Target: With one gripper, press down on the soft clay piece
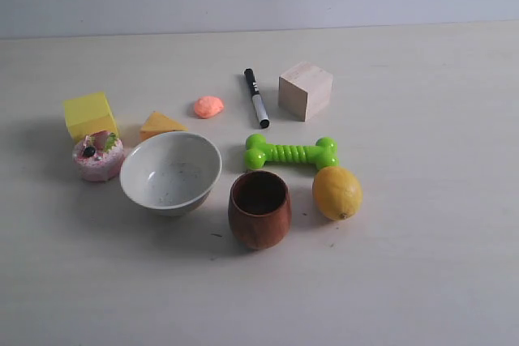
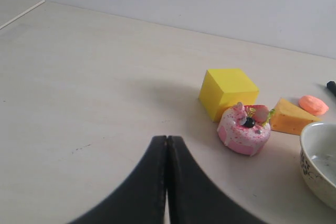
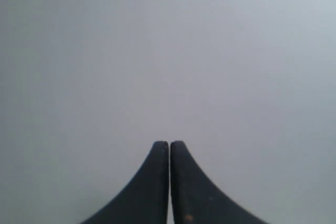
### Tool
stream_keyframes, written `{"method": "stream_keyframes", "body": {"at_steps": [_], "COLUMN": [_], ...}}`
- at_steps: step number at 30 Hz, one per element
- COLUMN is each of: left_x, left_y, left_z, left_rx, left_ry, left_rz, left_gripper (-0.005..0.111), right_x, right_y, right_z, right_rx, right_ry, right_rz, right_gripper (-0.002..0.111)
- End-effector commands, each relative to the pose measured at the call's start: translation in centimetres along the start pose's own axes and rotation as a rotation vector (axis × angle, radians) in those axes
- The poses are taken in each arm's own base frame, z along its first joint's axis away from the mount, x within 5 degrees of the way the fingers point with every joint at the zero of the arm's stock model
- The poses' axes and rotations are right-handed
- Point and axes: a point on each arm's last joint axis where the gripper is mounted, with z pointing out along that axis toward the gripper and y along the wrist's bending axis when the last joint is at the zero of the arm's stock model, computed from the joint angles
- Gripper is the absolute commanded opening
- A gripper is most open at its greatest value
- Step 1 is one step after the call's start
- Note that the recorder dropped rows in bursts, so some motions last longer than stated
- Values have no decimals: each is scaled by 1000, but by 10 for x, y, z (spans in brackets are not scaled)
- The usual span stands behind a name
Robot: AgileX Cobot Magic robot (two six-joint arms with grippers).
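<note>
The soft clay piece (image 1: 208, 106) is a small salmon-orange blob lying on the table between the orange-yellow wedge (image 1: 160, 125) and the black marker (image 1: 256, 97). The left wrist view catches the clay (image 2: 313, 104) far off, beyond the wedge (image 2: 292, 116). My left gripper (image 2: 167, 139) is shut with nothing between its fingers, above bare table and well short of the clay. My right gripper (image 3: 169, 143) is shut too, facing only a plain grey surface. Neither gripper appears in the exterior view.
Around the clay stand a yellow cube (image 1: 90, 114), a pink cupcake toy (image 1: 98, 156), a white bowl (image 1: 171, 173), a brown wooden cup (image 1: 259, 208), a green bone toy (image 1: 291, 152), a lemon (image 1: 337, 193) and a wooden cube (image 1: 306, 90).
</note>
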Motion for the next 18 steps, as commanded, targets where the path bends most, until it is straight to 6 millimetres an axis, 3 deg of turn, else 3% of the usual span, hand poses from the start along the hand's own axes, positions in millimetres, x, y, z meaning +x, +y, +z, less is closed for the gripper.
{"method": "stream_keyframes", "body": {"at_steps": [1, 5, 7, 10, 12, 13, 16, 18], "left_x": [1, 1, 1, 1, 1, 1, 1, 1], "left_y": [0, 0, 0, 0, 0, 0, 0, 0], "left_z": [0, 0, 0, 0, 0, 0, 0, 0], "left_rx": [8, 8, 8, 8, 8, 8, 8, 8], "left_ry": [-4, -4, -4, -4, -4, -4, -4, -4], "left_rz": [-1, -1, -1, -1, -1, -1, -1, -1], "left_gripper": [0, 0, 0, 0, 0, 0, 0, 0], "right_x": [-7, -12, -28, -53, -68, -70, -67, -60], "right_y": [3, 8, 17, 26, 33, 37, 47, 54], "right_z": [-1, 2, 13, 36, 66, 90, 131, 168], "right_rx": [-36, -68, -97, -127, -166, -208, -337, -443], "right_ry": [-90, -25, 59, 106, 184, 268, 414, 556], "right_rz": [121, 93, -17, -28, -96, -128, -125, -91], "right_gripper": [2, 2, 2, 2, 2, 2, 2, 2]}}
